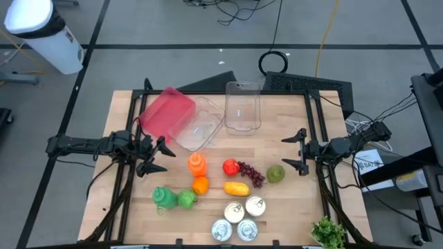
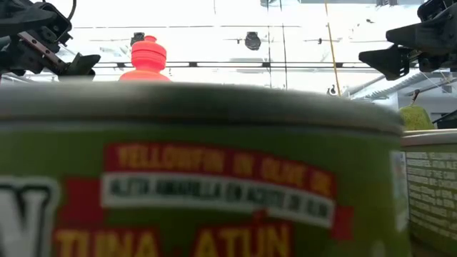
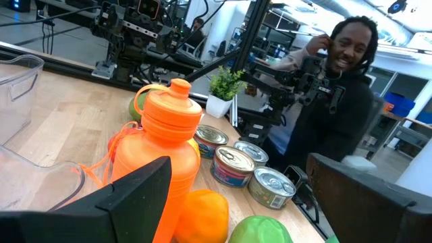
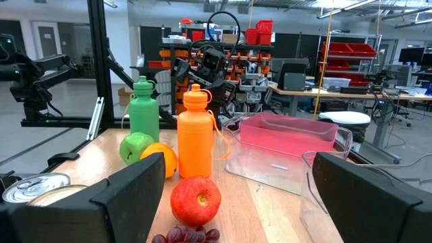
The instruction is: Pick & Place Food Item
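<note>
At the left edge of the bench [image 1: 124, 104], my left pincer [image 1: 154, 156] is hovering with its fingers apart, holding nothing. Just beside it, the orange bottle [image 1: 196, 164] is standing upright, then the red apple [image 1: 230, 167] with the grapes [image 1: 252, 174], then the green pear [image 1: 276, 173]. My right pincer [image 1: 296, 150] is waiting apart too, empty. I think I should be lowering straight over one fruit, centring it between the fingers, not nudging its neighbours.
</note>
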`<state>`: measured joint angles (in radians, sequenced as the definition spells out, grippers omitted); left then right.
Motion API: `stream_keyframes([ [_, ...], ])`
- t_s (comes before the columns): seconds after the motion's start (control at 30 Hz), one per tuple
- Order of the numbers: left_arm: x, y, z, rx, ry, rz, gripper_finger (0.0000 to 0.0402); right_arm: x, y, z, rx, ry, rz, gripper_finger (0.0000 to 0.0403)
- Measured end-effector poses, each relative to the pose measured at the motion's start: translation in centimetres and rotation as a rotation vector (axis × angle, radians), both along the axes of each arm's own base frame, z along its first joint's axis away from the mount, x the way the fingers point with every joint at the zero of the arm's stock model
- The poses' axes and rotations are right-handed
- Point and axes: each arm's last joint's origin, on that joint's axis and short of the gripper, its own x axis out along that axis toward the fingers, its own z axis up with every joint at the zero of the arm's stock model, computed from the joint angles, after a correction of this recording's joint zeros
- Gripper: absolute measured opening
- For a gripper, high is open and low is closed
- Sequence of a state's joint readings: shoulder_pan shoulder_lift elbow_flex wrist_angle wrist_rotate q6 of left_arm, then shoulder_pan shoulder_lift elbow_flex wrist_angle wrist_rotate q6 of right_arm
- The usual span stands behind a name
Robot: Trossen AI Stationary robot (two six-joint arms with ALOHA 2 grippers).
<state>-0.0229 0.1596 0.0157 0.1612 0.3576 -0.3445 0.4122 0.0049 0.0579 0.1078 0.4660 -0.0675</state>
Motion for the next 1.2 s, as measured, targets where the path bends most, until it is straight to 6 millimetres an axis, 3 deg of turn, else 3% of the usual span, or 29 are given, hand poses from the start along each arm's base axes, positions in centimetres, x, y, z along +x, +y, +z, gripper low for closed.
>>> stream_keyframes([
  [0.97, 0.0, 0.0, 0.0, 0.001, 0.0, 0.001, 0.0356, 0.0, 0.0, 0.0, 0.0, 0.0, 0.0, 0.0357],
  [1.2, 0.13, 0.55, 0.35, 0.327, -0.137, 0.179, 0.0356, 0.0, 0.0, 0.0, 0.0, 0.0, 0.0, 0.0357],
])
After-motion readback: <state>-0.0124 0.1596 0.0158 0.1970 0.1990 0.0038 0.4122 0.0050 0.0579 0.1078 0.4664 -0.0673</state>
